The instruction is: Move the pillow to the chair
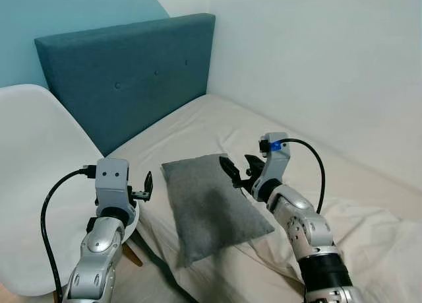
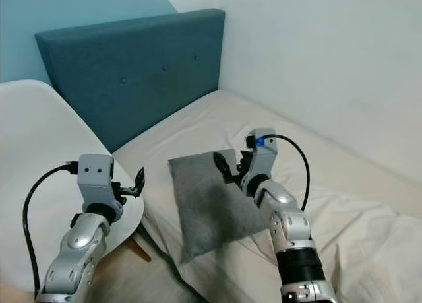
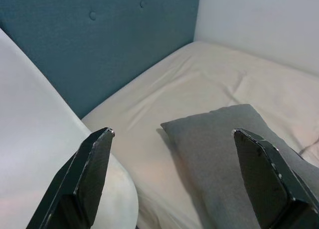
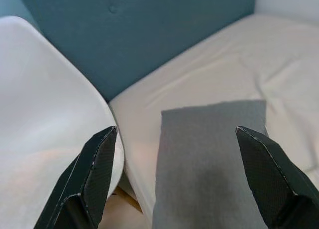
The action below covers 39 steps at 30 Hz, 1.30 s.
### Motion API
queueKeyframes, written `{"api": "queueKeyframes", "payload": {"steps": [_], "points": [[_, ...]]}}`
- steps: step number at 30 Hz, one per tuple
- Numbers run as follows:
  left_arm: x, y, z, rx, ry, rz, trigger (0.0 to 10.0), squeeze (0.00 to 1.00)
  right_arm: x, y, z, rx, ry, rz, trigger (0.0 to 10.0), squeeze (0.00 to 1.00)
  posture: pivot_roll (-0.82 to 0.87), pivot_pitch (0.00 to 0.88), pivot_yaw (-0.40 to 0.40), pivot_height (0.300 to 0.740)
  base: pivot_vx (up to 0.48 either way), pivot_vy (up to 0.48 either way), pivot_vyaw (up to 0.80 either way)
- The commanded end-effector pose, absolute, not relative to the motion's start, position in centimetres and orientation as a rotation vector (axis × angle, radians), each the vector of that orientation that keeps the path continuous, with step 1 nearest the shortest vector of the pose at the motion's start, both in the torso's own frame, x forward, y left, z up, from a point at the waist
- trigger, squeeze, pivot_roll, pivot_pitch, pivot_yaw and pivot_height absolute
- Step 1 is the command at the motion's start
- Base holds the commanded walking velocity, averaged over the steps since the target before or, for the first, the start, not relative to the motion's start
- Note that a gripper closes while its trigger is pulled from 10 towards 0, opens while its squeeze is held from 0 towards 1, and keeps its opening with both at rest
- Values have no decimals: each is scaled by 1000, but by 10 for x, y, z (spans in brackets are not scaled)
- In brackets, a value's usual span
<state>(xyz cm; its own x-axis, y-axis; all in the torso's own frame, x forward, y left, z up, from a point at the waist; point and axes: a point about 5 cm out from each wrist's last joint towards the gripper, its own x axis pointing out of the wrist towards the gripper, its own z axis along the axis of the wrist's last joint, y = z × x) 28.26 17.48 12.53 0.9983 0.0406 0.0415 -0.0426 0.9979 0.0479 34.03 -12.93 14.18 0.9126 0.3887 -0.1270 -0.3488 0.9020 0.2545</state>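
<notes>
Nearest the cam: both silver arms, raised w/ grippers forward. Left gripper [image 1: 148, 184] hovers over the edge of the white chair [image 1: 33, 184], just beside the bed's near side; in left wrist view its two black fingers [image 3: 89, 174] stand wide apart, nothing btwn them but air, bed and pillow beyond. Right gripper [image 1: 239, 169] sits above the pillow's far right edge, fingers [image 4: 94, 174] also spread wide in right wrist view, holding nothing; can't tell if a fingertip touches the fabric.

Grey pillow [image 1: 211, 207] lies flat on the bed [image 1: 217, 128], btwn the two grippers, near the bed's edge closest to the robot. Rectangular; long axis runs from the near edge of the mattress away toward the headboard side, angled a bit, so one short end points at the robot and stops just short of the mattress edge, the other short end points up the bed. Dark shadow patch across its middle.

Chair is on the robot's left, curved white shell, close alongside the bed; a wooden leg shows under it. Teal buttoned headboard [image 1: 132, 78] behind, white wall to the right, crumpled cream sheet [image 1: 376, 243] at lower right. Black cables loop from both wrists; small blue spot on right wrist. No readable labels or writing anywhere.
</notes>
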Motion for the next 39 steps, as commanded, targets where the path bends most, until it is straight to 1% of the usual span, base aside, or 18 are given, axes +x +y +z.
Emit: {"api": "queueKeyframes", "payload": {"steps": [1, 9, 14, 18, 22, 24, 27, 31, 39], "points": [[282, 173, 124, 60, -26, 39, 10000, 0, 341, -136, 138, 255, 214, 364, 10000, 0, 58, 0, -108, 715, 0, 0, 0], [282, 173, 124, 58, -25, 45, 10000, 0, 340, -132, 140, 272, 210, 382, 10000, 0, 58, 0, -110, 690, 0, 0, 0], [282, 173, 124, 61, -22, 42, 10000, 0, 339, -130, 140, 282, 218, 388, 10000, 0, 60, 0, -110, 675, -167, 176, 0], [282, 171, 123, 71, -21, 31, 10000, 0, 339, -130, 139, 307, 241, 385, 10000, 0, 60, 0, -109, 655, 0, 0, 0], [282, 171, 123, 71, -23, 23, 10000, 0, 339, -130, 138, 312, 256, 382, 10000, 0, 59, 0, -109, 645, 0, 0, 0], [283, 169, 124, 80, -30, -3, 10000, 0, 338, -129, 133, 336, 303, 375, 10000, 0, 58, 0, -108, 635, 0, 0, 0], [283, 166, 125, 99, -37, -30, 10000, 0, 338, -130, 127, 357, 349, 350, 10000, 0, 58, 0, -109, 625, 0, 0, 0], [282, 163, 125, 117, -47, -55, 10000, 0, 339, -134, 127, 399, 360, 324, 10000, 0, 58, 0, -109, 605, 0, 0, 0], [282, 162, 126, 132, -53, -59, 10000, 0, 340, -139, 127, 394, 358, 304, 10000, 0, 57, 0, -109, 570, 0, 0, 0]]}}
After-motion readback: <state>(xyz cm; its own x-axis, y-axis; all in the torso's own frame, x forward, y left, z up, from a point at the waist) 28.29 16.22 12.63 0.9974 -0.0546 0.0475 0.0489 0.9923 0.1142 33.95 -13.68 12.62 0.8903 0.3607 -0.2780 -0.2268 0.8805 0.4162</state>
